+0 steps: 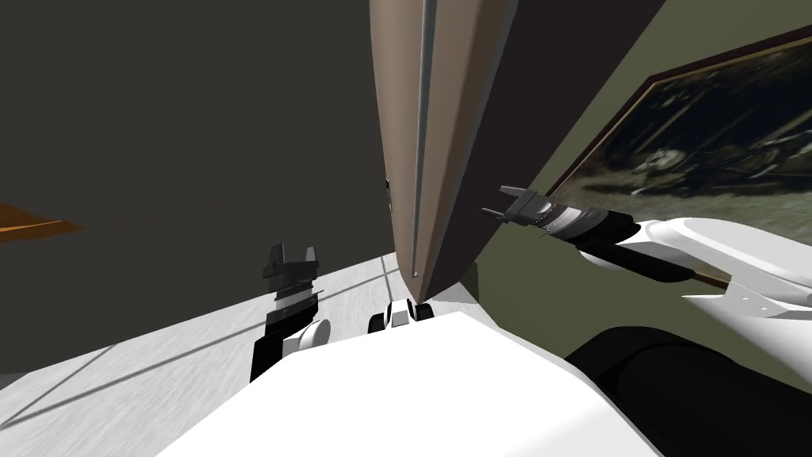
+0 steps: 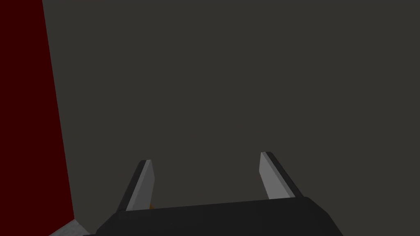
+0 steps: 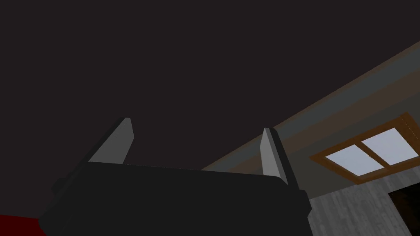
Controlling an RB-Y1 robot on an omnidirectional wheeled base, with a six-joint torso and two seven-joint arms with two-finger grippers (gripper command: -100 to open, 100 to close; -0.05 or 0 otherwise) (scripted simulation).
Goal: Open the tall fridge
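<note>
**Robot at the fridge:** A flat dark grey surface (image 1: 182, 143) is seen from 9 to 11 o'clock in the head view. The tall fridge (image 1: 400, 119), taupe-faced with 1 thin grey handle strip (image 1: 422, 127), is seen edge-on at 12 o'clock. A framed painting (image 1: 714, 135) is hung on the olive wall (image 1: 539, 278) at 2 o'clock. The right gripper (image 1: 496, 200) is held at the fridge's dark side, its 2 fingers spread; contact cannot be told. The left gripper (image 1: 292, 252), at 9 to 10 o'clock of the fridge's lower corner, is likewise spread.

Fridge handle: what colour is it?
Light grey; the handle shows best in the head view.
</note>
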